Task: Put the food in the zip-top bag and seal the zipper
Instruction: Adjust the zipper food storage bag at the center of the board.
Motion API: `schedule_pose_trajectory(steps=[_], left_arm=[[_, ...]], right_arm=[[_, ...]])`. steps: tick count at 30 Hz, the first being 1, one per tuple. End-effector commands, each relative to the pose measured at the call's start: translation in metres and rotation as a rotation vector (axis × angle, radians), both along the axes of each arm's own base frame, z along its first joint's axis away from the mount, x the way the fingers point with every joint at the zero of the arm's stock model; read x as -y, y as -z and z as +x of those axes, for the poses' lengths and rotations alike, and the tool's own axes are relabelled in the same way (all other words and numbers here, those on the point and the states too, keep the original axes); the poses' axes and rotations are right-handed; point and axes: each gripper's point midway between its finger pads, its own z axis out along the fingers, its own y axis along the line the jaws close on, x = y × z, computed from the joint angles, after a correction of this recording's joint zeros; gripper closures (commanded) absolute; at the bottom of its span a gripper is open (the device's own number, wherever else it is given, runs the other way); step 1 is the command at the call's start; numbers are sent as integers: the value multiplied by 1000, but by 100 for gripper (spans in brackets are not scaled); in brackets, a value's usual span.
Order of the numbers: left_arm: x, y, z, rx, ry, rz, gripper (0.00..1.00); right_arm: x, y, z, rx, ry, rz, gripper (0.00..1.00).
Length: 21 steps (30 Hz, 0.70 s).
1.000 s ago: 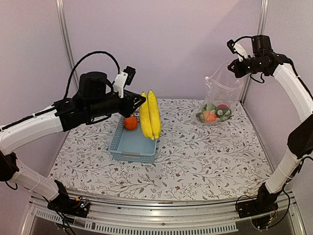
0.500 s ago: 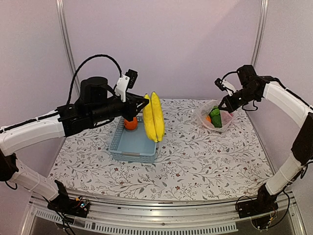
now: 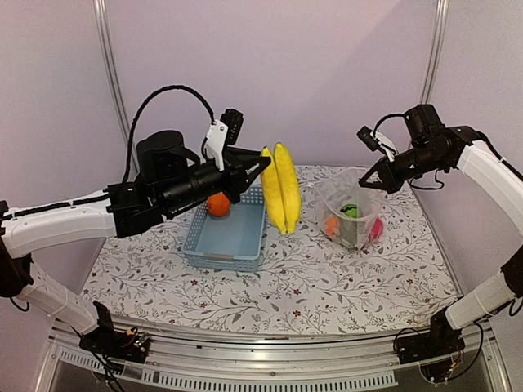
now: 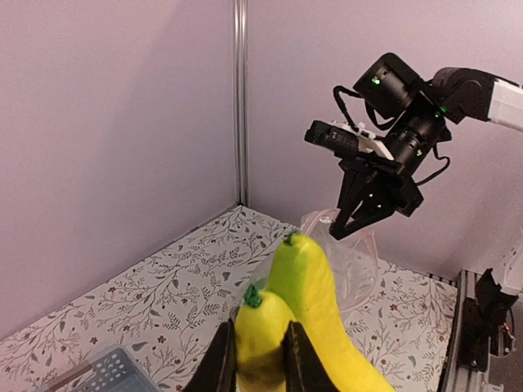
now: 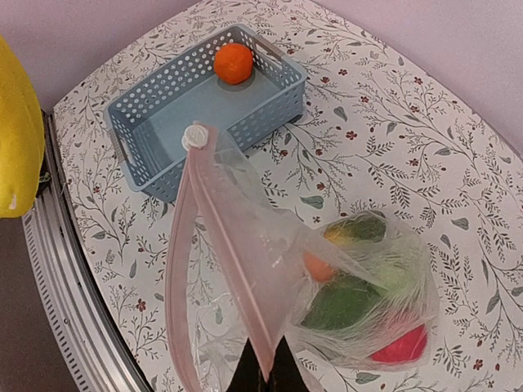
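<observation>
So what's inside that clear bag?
Inside the zip-top bag: a green piece, an orange piece, a red piece. The crinkled plastic blurs anything tucked behind them.

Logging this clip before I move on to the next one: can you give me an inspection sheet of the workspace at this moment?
Surface: floral cloth over the table, lying flat.
Job's things: bananas held in the air; zip-top bag hanging from its top edge, holding green, orange and red pieces; zipper looks unsealed; orange fruit in the basket.
Clutter: blue basket; nothing else seen.
Grippers: left gripper shut on the bananas; right gripper shut on the zip-top bag.
Cables: black cable arching over the left arm; no snag seen.
Surroundings: lilac walls, metal posts.
</observation>
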Motion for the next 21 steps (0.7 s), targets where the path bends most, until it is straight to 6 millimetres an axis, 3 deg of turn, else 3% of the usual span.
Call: schedule_pose_trajectory(steps=[1, 10, 21], left_arm=[[27, -31, -18, 181, 39, -40, 100], [78, -44, -39, 443, 44, -6, 100], [103, -63, -46, 737, -57, -34, 100]], right_arm=[[-12, -11, -22, -31, -84, 46, 100], [-18, -20, -43, -59, -144, 63, 100], [-20, -26, -61, -91, -195, 91, 100]])
